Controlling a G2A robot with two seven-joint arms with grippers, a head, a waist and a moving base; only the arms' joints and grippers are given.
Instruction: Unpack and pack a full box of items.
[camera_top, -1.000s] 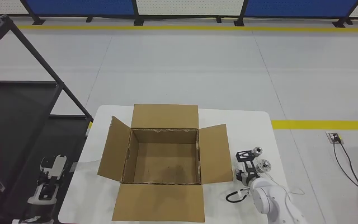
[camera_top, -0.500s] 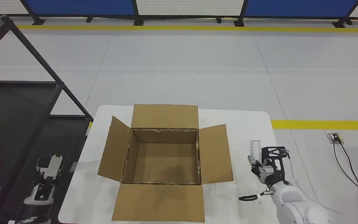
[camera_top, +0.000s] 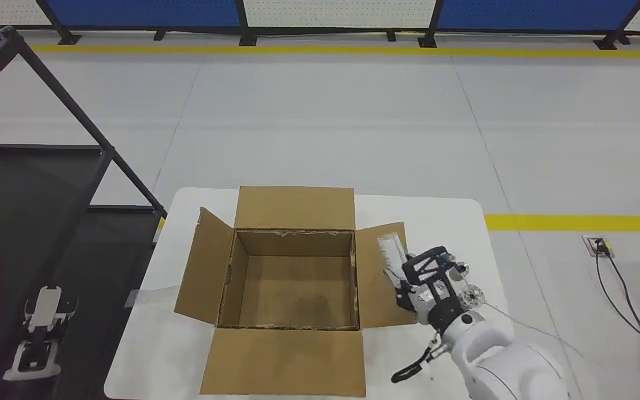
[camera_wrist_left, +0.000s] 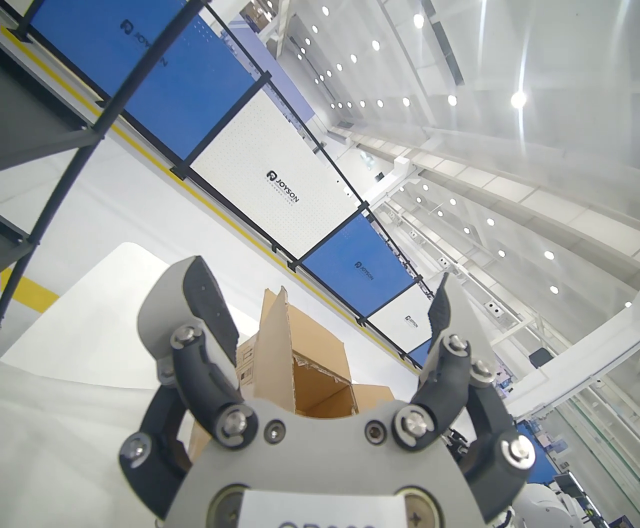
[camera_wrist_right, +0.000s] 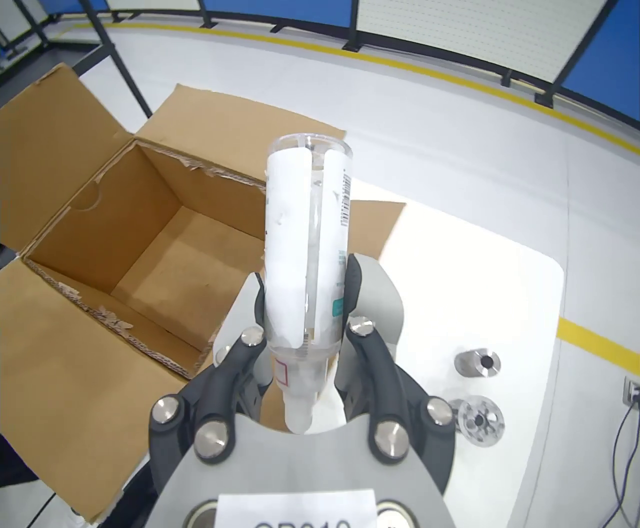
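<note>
My right hand (camera_wrist_right: 305, 285) is clenched on a clear bottle (camera_wrist_right: 305, 210) with a white label. The two fingers (camera_wrist_right: 354, 280) press its body near the nozzle end from both sides. The narrow nozzle end points back toward the wrist, and the flat bottom sticks out well beyond the fingertips.

From the top view, this right hand (camera_top: 412, 276) hangs above the side flap (camera_top: 385, 300) of the cardboard box (camera_top: 296, 244). The bottle (camera_top: 391, 247) is over that same flap and does not touch it, as far as I can judge. The opening of the box (camera_wrist_right: 100, 220) is just beside the hand, on the side of one finger, and I see the brown bottom inside. All four flaps are folded outward.

On the other side of the hand, two small metal parts lie near each other on the white table (camera_wrist_right: 475, 260): a short metal cylinder (camera_wrist_right: 477, 362) and a round metal flange (camera_wrist_right: 480, 419). Both are apart from the hand and from the box.

My left hand (camera_wrist_left: 320, 275) is released, with the fingers (camera_wrist_left: 205, 295) spread wide and nothing between them. The box (camera_wrist_left: 320, 350) stands ahead of its fingertips, well apart. In the top view the left hand (camera_top: 38, 318) is off the table (camera_top: 450, 215), far from the box.
</note>
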